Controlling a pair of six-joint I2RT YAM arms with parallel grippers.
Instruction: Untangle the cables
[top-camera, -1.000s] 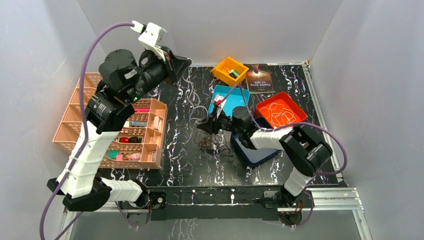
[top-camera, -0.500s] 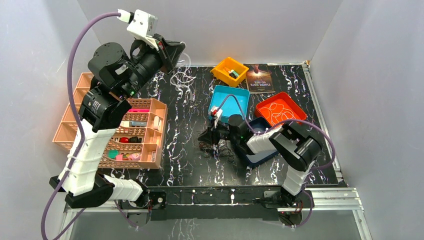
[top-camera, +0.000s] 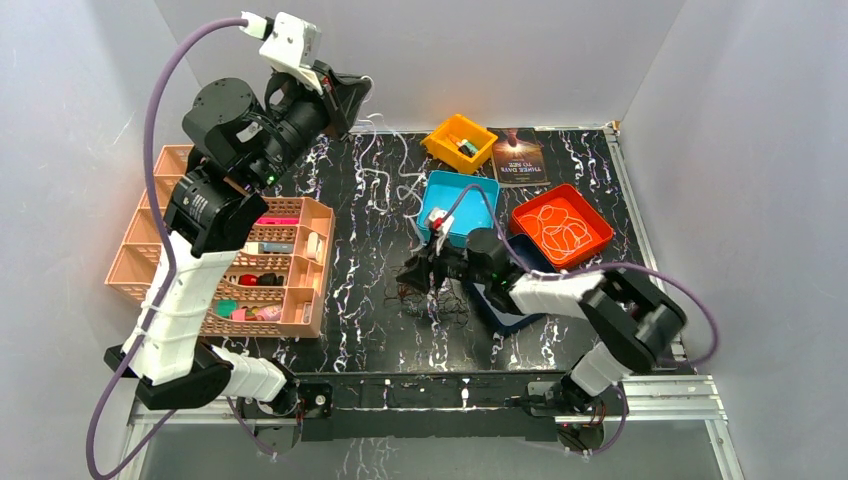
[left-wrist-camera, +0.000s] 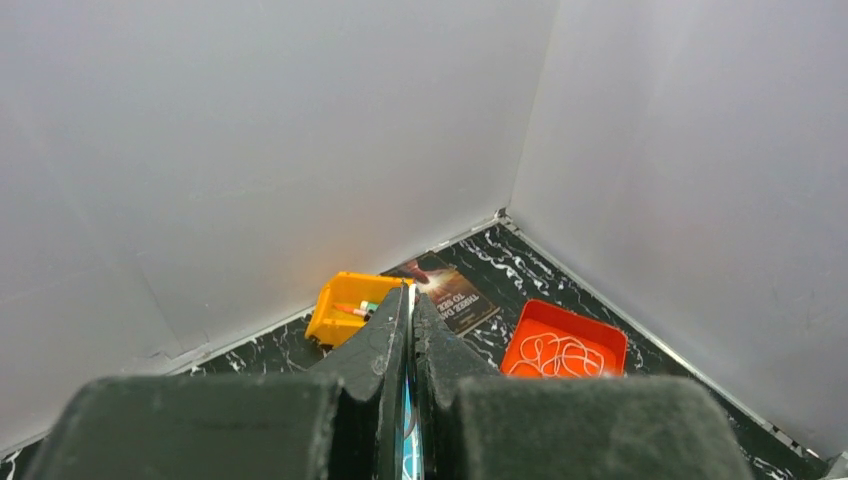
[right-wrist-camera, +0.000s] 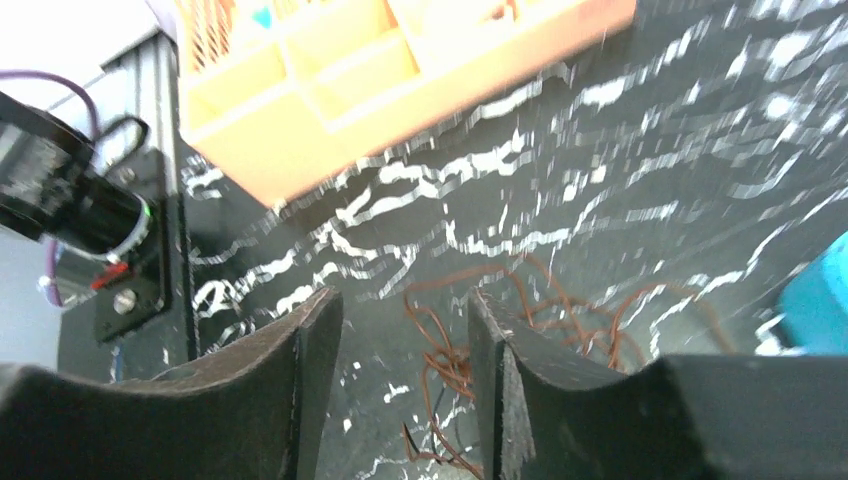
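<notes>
Left hand (top-camera: 352, 96) is hanging high, far left, clenching a white cable (top-camera: 388, 178); right hand (right-wrist-camera: 405, 312) is hovering low, released, straddling brown cables (right-wrist-camera: 448, 362).

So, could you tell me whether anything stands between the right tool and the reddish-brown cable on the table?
Nothing visible does. The right tool hangs open just over the reddish-brown cable, whose loops show in the gap between its fingers, lying on the black marbled table.

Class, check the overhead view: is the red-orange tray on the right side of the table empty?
No, the red-orange tray holds a heap of thin white loops.
</notes>
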